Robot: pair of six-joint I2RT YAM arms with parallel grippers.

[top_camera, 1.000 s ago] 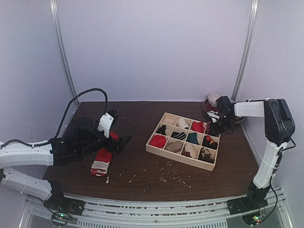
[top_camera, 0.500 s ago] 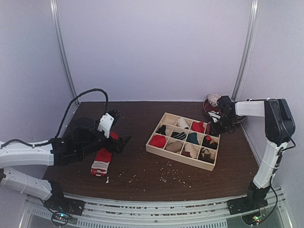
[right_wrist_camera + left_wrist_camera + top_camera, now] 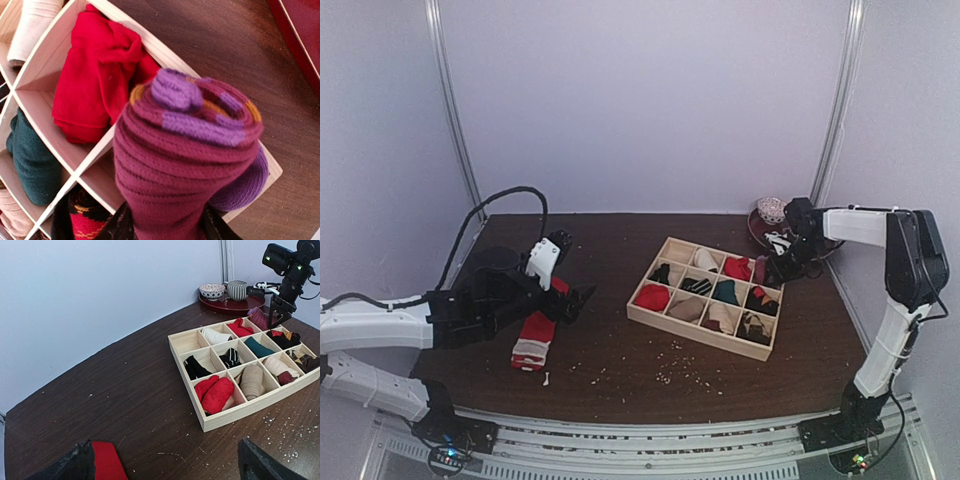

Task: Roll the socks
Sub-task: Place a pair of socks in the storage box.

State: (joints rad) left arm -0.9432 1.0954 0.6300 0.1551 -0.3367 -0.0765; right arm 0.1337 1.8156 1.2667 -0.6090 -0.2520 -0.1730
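The magenta sock [image 3: 185, 150], with purple stripes and an orange band, is rolled into a tight bundle. My right gripper [image 3: 167, 230] is shut on it, its fingers [image 3: 117, 225] on either side of its base. It hangs over the far right corner compartment of the wooden box [image 3: 95, 150]. It also shows in the left wrist view [image 3: 260, 317]. The red sock [image 3: 538, 335] with a white-grey striped cuff lies flat on the table at the left. My left gripper [image 3: 570, 270] is open above it; one end of the sock [image 3: 107, 462] shows beside the left fingertip.
The wooden divider box [image 3: 695, 325] holds several rolled socks. A dark red tray [image 3: 230, 305] with a patterned bowl [image 3: 212, 290] and a striped cup [image 3: 237, 289] stands at the back right corner. Light crumbs [image 3: 680, 375] speckle the table.
My right gripper has shifted slightly right and back with the rolled magenta sock. The left arm and red sock have not moved.
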